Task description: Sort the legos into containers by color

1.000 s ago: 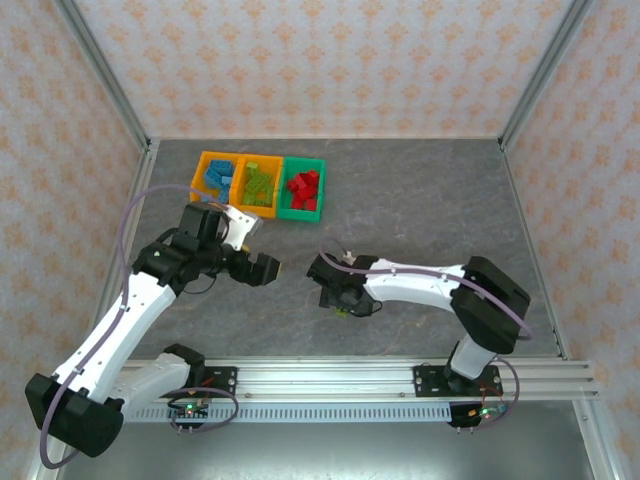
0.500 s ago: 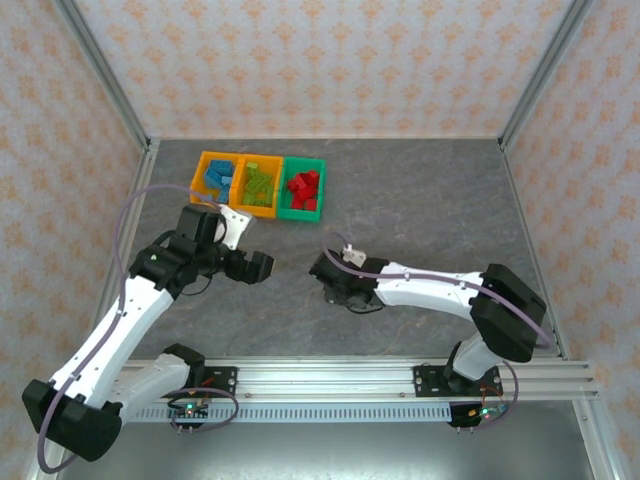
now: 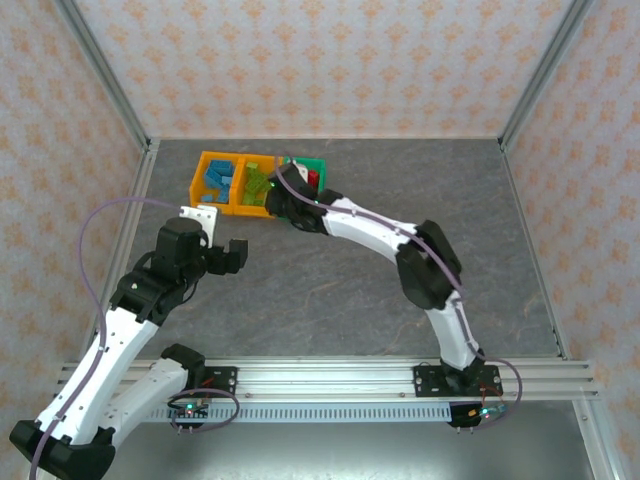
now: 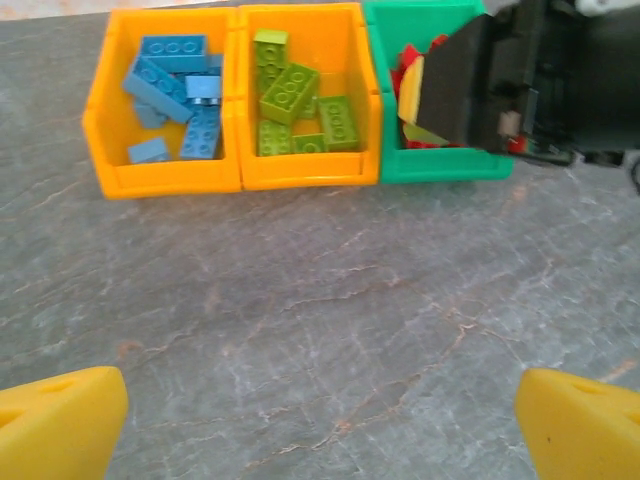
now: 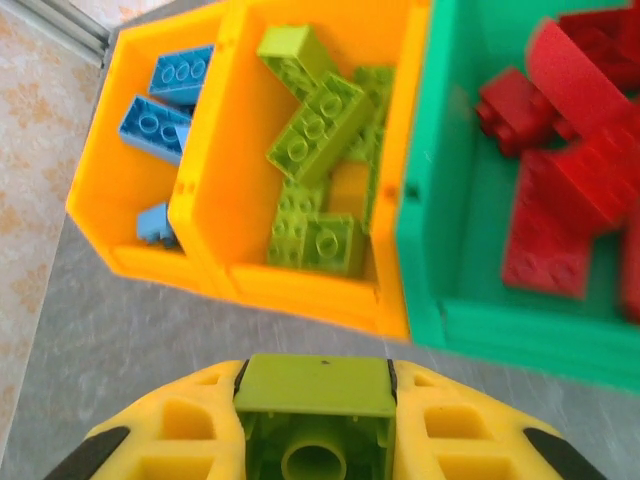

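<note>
a: right pincer (image 5: 316,405)?
b: clamped on a lime green lego (image 5: 314,388), close to the middle orange bin (image 5: 300,288) (green bricks (image 5: 320,125) lie inside).
a: left pincer (image 4: 320,415)?
b: spread wide, holding nothing, over bare tabletop (image 4: 300,300).

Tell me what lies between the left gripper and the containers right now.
Bare grey tabletop, nothing on it. The left wrist view shows it running from the open left gripper up to the containers' front walls.
</note>
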Robot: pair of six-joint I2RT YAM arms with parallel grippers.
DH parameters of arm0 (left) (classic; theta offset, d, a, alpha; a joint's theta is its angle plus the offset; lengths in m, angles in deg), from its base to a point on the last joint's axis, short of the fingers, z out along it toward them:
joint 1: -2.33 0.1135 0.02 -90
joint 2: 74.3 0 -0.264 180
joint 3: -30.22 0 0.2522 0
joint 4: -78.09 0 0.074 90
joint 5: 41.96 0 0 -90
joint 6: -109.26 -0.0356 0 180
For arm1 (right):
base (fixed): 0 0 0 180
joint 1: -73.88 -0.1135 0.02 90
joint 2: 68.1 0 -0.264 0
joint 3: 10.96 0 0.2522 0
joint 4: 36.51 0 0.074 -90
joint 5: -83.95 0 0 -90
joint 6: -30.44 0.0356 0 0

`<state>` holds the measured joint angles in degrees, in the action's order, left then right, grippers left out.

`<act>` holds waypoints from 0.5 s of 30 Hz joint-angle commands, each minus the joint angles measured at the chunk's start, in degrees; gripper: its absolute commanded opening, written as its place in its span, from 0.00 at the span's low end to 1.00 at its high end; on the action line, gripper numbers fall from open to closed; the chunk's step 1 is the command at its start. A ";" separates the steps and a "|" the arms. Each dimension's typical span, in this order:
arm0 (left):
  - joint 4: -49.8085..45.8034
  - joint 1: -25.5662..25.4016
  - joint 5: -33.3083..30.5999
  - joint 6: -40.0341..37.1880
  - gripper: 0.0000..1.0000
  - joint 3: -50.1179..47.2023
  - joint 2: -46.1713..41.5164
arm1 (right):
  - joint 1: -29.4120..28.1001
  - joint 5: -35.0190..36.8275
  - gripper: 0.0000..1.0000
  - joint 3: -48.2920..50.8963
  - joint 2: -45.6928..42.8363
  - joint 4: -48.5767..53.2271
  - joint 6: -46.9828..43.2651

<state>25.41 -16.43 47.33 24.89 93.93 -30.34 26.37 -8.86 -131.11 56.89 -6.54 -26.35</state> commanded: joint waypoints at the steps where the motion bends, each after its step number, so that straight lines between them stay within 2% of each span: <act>1: 2.20 -0.32 -5.82 1.25 1.00 -0.47 -1.01 | 1.00 -0.61 0.26 -13.26 8.41 2.75 -6.11; 3: 2.22 -0.31 -6.31 1.26 1.00 -0.56 -1.16 | 1.60 -0.90 0.28 -25.66 15.02 8.55 -8.09; 6: 1.85 -0.36 -6.70 1.55 1.00 -0.56 -1.19 | 2.30 0.86 0.38 -43.13 23.35 17.18 -9.48; 7: 1.81 -0.24 -6.82 1.63 1.00 -0.55 -1.23 | 2.54 1.05 0.42 -45.91 24.43 17.98 -9.57; 8: 1.81 -0.38 -7.02 1.58 1.00 -0.56 -1.25 | 2.84 1.14 0.51 -47.32 24.73 18.08 -9.39; 9: 1.67 -0.31 -7.76 1.40 1.00 -0.56 -1.17 | 3.18 0.95 0.55 -47.49 24.16 17.80 -9.01; 12: -1.93 -0.31 -12.25 1.76 1.00 0.80 0.47 | 3.82 0.67 0.56 -45.76 20.36 18.55 -9.73; 15: -5.90 -0.33 -16.90 6.79 1.00 3.38 3.39 | 3.92 1.23 0.57 -41.16 13.93 21.17 -12.20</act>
<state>23.86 -16.43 37.41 27.07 94.66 -28.89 30.04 -9.14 -174.21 79.20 9.83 -35.53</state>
